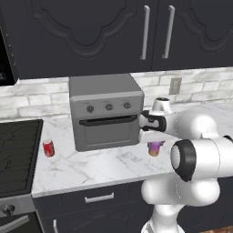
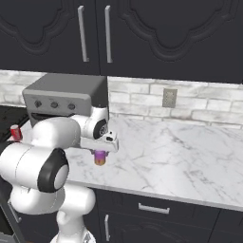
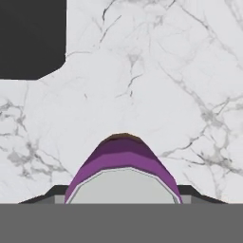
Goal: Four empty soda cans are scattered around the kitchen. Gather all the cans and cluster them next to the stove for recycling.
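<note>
**Purple can under the gripper, red can by the stove**

Dark panelled wall cabinets (image 1: 86, 32) with silver bar handles span the top of both base views, above a pale brick backsplash (image 2: 199, 102) that carries a small outlet plate (image 2: 169, 98). Below runs the white marble counter (image 2: 180, 152), with dark drawers (image 1: 98, 199) under its edge. At the far left of the left base view sits the black stove (image 1: 16, 154), its grated cooktop level with the counter.

A grey boxy toaster oven (image 1: 107, 111) with three round knobs stands on the counter against the backsplash.

The white arm reaches over the counter just right of the toaster oven. Its gripper (image 1: 155, 142) points down at a purple-pink soda can with an orange base (image 1: 155, 148), which stands upright on the marble. In the hand view the purple can's silver top (image 3: 122, 185) sits between the two dark finger tips (image 3: 52, 193), so the gripper is closed around it.

A red soda can with a silver top (image 1: 48, 148) stands upright between the stove and the toaster oven, near the stove's edge.
</note>
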{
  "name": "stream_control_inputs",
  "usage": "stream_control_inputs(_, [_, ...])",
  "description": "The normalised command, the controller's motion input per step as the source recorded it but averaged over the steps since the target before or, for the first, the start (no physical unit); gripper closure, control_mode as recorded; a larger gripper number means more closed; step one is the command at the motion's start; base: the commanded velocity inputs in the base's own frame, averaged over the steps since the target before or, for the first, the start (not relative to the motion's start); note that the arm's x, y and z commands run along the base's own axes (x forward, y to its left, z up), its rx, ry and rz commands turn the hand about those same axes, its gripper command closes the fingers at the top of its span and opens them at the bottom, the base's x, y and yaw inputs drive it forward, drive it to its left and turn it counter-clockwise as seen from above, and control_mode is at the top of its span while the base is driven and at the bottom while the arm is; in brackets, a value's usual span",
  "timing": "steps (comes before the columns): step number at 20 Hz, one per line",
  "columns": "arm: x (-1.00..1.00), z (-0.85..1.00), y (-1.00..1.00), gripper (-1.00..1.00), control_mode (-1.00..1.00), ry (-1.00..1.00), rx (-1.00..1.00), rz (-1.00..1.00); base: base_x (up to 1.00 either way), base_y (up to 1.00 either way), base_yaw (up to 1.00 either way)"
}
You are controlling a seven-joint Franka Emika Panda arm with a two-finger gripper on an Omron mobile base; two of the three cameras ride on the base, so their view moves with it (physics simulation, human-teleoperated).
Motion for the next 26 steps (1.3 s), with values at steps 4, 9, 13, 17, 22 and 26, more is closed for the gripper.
stream_control_inputs(4, [-0.16, 0.32, 0.00, 1.00, -1.00, -0.11, 0.00, 0.00, 0.00, 0.00, 0.00])
stream_control_inputs(9, [-0.28, 0.31, 0.00, 1.00, -1.00, -0.10, 0.00, 0.00, 0.00, 0.00, 0.00])
stream_control_inputs(13, [-0.35, 0.28, 0.01, 1.00, -1.00, -0.08, 0.00, 0.00, 0.00, 0.00, 0.00])
stream_control_inputs(17, [-0.48, 0.34, 0.00, 1.00, -1.00, 0.00, -0.01, 0.00, 0.00, 0.00, 0.00])
stream_control_inputs(22, [-0.45, 0.42, 0.00, 1.00, -1.00, 0.03, 0.00, 0.00, 0.00, 0.00, 0.00])
stream_control_inputs(26, [-0.32, 0.51, 0.00, 1.00, -1.00, 0.12, 0.00, 0.00, 0.00, 0.00, 0.00])
